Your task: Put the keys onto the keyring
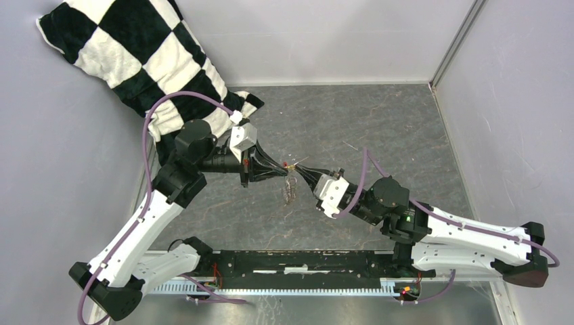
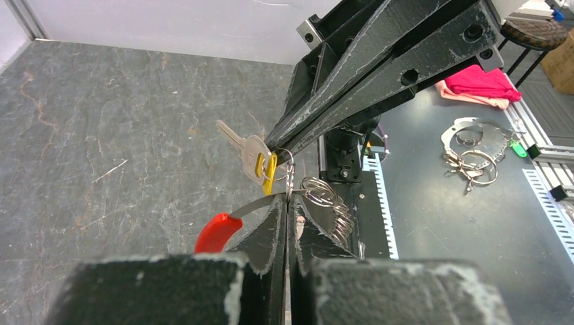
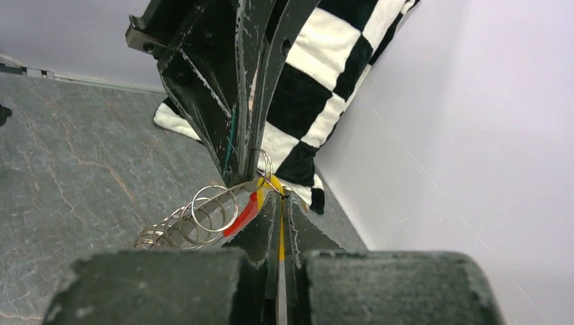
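My two grippers meet tip to tip above the middle of the grey table. My left gripper (image 1: 279, 169) (image 2: 288, 200) is shut on the thin silvery band of the keyring (image 2: 260, 203), whose red sleeve (image 2: 216, 232) (image 3: 244, 213) curves off to the left. Several small silver split rings (image 2: 326, 196) (image 3: 203, 213) hang from the band and dangle below the tips (image 1: 291, 191). My right gripper (image 1: 302, 173) (image 3: 282, 193) is shut on the key, with its yellow head (image 2: 269, 172) (image 3: 281, 233) at the band and its silver blade (image 2: 233, 135) pointing away. The key touches the keyring.
A black-and-white chequered cushion (image 1: 135, 54) (image 3: 325, 81) lies in the far left corner against the wall. Walls close in the table at the back and both sides. A black rail (image 1: 298, 264) runs along the near edge. Beyond it lie more metal rings (image 2: 474, 152) and a pink cloth (image 2: 484, 84).
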Controlling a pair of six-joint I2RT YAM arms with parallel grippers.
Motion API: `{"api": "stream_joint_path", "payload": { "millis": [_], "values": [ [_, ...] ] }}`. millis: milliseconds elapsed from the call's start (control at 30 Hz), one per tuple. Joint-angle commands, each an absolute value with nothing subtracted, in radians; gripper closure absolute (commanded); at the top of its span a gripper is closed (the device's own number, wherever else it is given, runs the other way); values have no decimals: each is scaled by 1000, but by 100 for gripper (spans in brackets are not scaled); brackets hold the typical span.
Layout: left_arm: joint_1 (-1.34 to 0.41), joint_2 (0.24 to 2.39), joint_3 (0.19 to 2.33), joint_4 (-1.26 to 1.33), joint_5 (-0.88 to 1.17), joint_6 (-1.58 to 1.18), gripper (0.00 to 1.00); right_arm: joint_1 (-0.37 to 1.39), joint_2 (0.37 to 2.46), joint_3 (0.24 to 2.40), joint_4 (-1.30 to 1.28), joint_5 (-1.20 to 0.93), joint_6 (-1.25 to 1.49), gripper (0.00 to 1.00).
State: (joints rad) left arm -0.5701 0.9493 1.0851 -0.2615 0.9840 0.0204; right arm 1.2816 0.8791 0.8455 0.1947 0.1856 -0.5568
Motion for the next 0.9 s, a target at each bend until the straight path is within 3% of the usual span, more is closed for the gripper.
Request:
{"api": "stream_joint_path", "payload": {
  "millis": [0, 433, 867],
  "values": [
    [-571, 926, 1085, -242, 943, 78, 98, 1295, 864, 876, 168, 223, -575, 99],
    [-571, 941, 1086, -276, 931, 94, 98, 1300, 865, 892, 175, 211, -586, 99],
    [-571, 929, 1076, -290, 940, 113, 98, 1307, 913, 924, 167, 332, -601, 99]
  ]
}}
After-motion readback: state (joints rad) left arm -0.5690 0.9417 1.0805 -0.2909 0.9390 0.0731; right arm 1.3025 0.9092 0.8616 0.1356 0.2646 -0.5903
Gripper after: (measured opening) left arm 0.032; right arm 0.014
